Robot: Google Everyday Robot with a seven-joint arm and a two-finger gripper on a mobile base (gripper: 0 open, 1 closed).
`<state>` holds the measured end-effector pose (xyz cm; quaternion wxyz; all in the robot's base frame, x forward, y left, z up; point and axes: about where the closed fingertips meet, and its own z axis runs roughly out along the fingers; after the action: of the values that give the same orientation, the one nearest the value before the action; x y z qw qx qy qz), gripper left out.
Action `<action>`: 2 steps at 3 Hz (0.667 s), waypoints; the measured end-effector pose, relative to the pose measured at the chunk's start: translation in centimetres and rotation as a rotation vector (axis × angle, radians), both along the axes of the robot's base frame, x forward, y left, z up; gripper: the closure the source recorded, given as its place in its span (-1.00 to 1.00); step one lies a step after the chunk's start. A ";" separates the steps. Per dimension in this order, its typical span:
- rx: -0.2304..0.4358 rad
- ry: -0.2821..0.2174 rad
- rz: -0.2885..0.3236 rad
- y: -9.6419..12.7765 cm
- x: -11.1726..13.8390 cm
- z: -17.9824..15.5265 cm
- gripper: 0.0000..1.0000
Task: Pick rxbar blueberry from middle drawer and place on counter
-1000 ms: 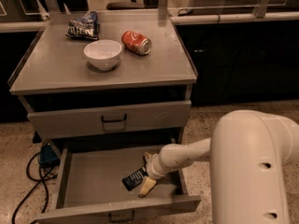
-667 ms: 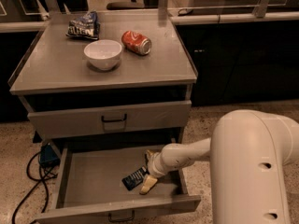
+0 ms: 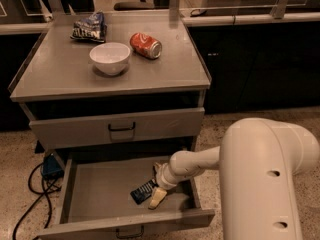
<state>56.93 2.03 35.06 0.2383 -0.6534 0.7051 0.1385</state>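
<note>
Right, the risk here: the snack bar (image 3: pixel 142 191) lies flat on the drawer (image 3: pixel 100 194) floor, so a shallow grab could skid it toward the front edge, and a hasty lift could clip the drawer front (image 3: pixel 117 129) above. The gripper (image 3: pixel 156 196) is down inside, near the drawer's front right corner. The bar sits right against it, on the side toward the drawer's middle. It is not clamped. The counter (image 3: pixel 65 76) carries 1 bowl (image 3: pixel 110 58) and 1 can (image 3: pixel 146 45).

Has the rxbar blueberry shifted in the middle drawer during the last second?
No. The rxbar blueberry lies just as far from the front wall of the middle drawer as before, with the tool down beside it inside the drawer.
</note>
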 end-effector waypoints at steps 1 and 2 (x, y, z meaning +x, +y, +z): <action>0.019 0.119 0.057 1.1 -0.4 -3.3 -1.00; 0.019 0.119 0.057 1.1 -0.4 -3.3 -1.00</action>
<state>56.58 3.18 31.73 0.1982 -0.6616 0.6976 0.1907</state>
